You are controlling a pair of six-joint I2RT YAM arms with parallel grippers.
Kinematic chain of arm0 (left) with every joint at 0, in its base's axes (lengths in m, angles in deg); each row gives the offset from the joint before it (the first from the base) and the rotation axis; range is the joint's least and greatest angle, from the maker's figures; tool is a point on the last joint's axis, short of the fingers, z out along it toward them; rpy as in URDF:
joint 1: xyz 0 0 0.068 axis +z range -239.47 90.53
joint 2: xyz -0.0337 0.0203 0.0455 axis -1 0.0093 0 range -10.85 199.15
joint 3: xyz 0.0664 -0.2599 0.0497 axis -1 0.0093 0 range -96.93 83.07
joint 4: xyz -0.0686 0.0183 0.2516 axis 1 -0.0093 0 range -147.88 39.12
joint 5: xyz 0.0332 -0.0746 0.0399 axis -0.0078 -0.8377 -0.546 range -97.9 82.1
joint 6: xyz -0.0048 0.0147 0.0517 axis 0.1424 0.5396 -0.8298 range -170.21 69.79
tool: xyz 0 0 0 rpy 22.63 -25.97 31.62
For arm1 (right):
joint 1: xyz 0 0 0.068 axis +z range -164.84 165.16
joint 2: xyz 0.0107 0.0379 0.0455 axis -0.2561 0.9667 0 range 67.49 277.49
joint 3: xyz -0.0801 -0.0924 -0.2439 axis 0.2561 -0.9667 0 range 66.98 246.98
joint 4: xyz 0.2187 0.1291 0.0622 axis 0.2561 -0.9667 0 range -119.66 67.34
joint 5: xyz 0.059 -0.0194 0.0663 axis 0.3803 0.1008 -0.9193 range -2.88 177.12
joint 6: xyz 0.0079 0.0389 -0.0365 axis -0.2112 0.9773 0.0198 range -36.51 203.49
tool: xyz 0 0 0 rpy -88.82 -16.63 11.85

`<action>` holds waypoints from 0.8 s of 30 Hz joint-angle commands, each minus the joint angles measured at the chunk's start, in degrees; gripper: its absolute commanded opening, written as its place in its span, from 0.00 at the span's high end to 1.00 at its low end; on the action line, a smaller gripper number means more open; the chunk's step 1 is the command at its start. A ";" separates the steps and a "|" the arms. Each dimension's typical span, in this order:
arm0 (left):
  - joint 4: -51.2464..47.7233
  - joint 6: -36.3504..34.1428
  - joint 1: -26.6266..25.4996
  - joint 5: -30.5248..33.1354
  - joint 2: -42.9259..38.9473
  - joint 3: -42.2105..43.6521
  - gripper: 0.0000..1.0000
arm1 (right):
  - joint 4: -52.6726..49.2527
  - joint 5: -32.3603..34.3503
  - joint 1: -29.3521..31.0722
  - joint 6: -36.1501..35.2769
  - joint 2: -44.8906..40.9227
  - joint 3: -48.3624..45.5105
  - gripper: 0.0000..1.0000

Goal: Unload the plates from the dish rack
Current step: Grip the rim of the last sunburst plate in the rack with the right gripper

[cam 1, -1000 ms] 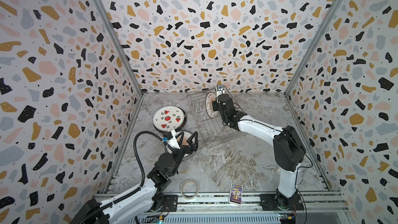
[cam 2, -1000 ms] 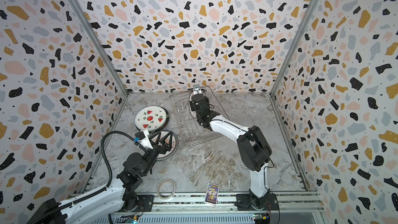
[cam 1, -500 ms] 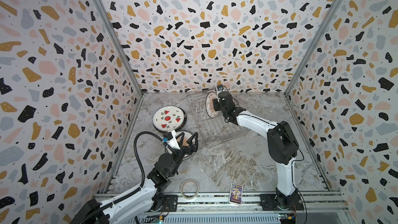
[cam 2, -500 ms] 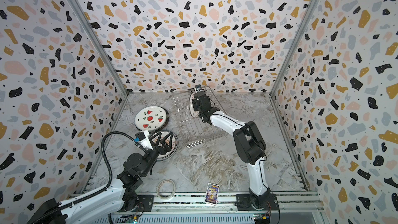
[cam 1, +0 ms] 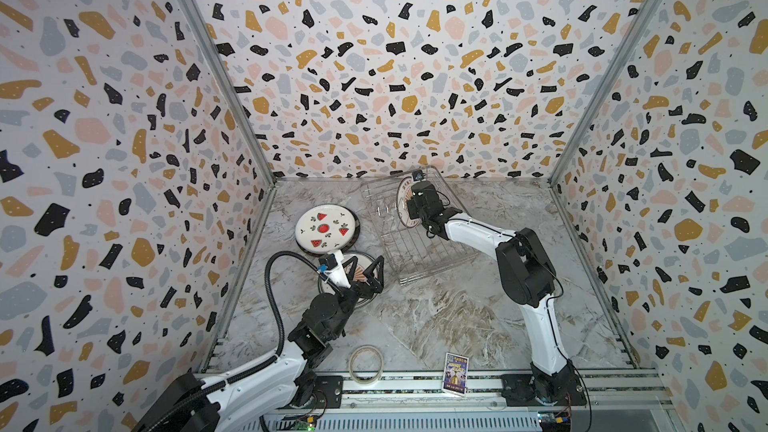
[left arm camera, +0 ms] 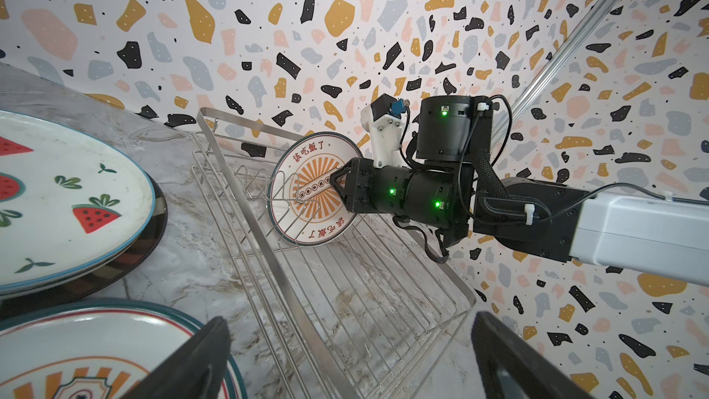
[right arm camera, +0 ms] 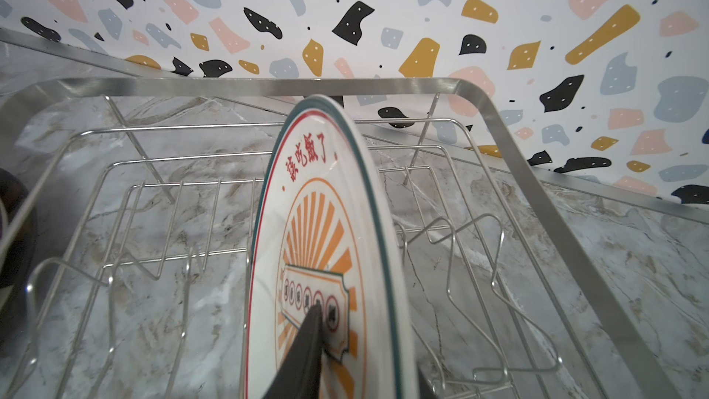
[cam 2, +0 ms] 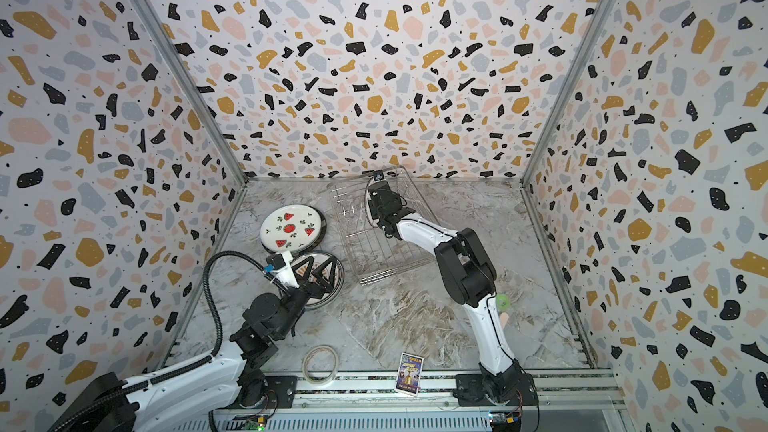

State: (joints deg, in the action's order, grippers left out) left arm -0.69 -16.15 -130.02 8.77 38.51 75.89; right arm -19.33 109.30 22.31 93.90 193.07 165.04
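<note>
Shiny metal-wire dish rack (right arm camera: 383,84), glossy ceramic plate (right arm camera: 318,201)

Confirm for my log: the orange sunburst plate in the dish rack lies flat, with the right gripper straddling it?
No: the sunburst plate stands upright on edge in the dish rack, with the right gripper straddling it, as the right wrist view shows.

We see the silver wire dish rack (cam 1: 419,251) on the marble worktop (cam 1: 436,317), one sunburst plate (left arm camera: 310,193) standing on edge among its prongs. Beside the rack, a watermelon plate (cam 1: 326,228) lies flat on a dark-rimmed plate (left arm camera: 147,251); a second sunburst plate (left arm camera: 76,351) lies flat nearby.
</note>
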 commanded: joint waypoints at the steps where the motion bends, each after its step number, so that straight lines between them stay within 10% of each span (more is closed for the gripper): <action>1: 2.63 -0.85 0.13 1.23 -1.08 0.47 0.00 | -0.54 1.20 0.38 0.42 -0.51 2.65 0.78; 24: 2.09 -1.23 0.13 3.09 -3.62 1.91 0.00 | 2.29 3.22 1.61 -1.63 -6.43 1.39 0.93</action>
State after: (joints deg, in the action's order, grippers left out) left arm -0.71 -16.39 -130.02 10.69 35.12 77.20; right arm -18.74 111.20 23.71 93.05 192.68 166.35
